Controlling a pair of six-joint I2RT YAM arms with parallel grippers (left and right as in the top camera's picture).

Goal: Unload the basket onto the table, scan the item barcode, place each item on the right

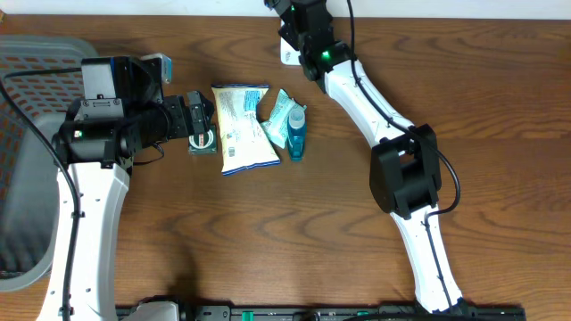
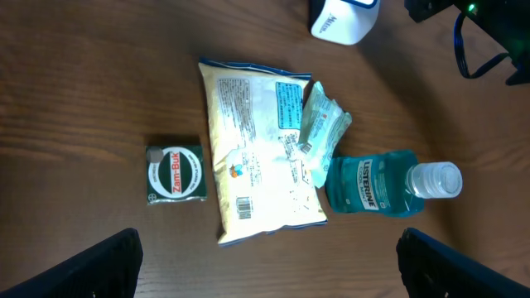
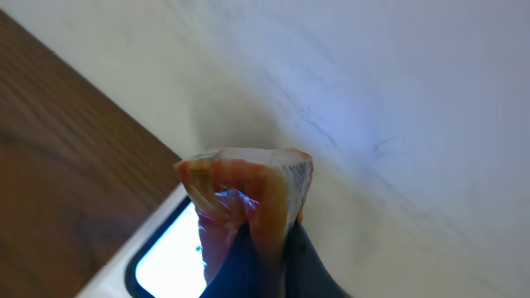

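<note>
Packet (image 3: 248, 186) (orange, crumpled) is pinched in the closed right gripper (image 3: 263, 261) at the table's (image 1: 500, 107) far edge, just above the white scanner (image 3: 157, 252), its long axis pointing away from the fingertips. Left gripper (image 1: 202, 134) gapes wide over the green tin (image 2: 175, 174) — open wood runs along the near edge and right side.
</note>
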